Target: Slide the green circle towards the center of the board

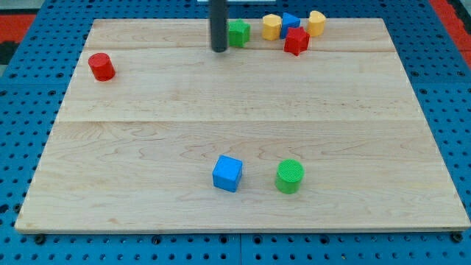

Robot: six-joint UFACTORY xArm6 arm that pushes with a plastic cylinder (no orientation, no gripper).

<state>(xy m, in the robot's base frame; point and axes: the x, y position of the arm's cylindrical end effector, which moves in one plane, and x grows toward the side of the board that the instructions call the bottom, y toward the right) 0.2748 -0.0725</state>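
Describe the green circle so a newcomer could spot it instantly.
Start at the wooden board's bottom edge and look just right of the middle. The green circle stands there beside a blue cube. It is round with a smooth, flat top, unlike the blocky green piece near my tip.

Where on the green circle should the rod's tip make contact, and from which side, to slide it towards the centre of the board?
Contact the green circle on its curved side wall at the view's bottom right, pushing up and slightly left. It stands upright near the bottom edge, so the centre lies above it. Its round wall probably needs a dead-centre push, or it slips aside. The blue cube sits apart to its left. My tip is by the green block at the top.
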